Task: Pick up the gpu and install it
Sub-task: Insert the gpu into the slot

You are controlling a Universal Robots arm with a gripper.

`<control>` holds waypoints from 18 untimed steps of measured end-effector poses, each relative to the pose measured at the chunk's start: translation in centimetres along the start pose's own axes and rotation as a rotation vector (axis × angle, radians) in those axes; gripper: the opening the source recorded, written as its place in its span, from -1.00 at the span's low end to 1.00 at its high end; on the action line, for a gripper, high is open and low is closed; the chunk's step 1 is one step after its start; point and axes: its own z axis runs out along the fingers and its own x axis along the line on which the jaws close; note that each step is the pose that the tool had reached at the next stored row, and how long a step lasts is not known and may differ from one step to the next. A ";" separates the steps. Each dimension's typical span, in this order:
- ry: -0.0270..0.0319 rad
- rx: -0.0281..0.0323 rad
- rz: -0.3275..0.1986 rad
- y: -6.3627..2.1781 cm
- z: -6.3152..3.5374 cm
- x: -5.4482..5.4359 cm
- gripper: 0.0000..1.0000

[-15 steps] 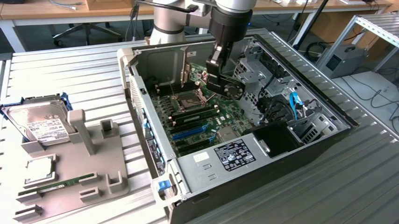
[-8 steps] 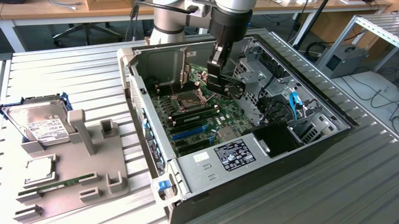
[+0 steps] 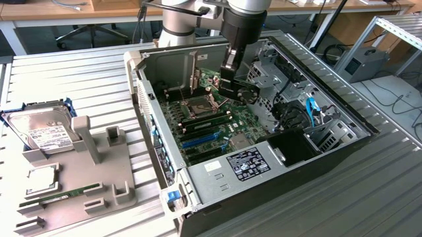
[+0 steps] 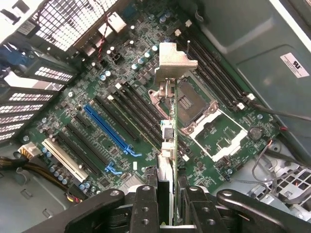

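Gripper clamped on the gpu, held edge-on above the motherboard inside the open computer case, at twelve o'clock from the blue slot.

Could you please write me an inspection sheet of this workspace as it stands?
Surface: ribbed metal table, carrying an open PC case and a grey parts holder.
Job's things: gpu held edge-on above the motherboard, not seated in the blue slot.
Clutter: hard drive, CPU and memory stick on the holder.
Grippers: gripper inside the case, fingers closed on the gpu.
Cables: blue cable in the case; loose black cables at the exterior view's right.
Surroundings: desks, office chair.
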 end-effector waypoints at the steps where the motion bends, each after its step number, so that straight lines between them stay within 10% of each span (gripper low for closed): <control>1: -0.0001 -0.0001 -0.006 0.00 0.00 0.0 -0.48; 18: -0.0016 -0.0017 -0.110 0.00 0.09 0.0 -0.48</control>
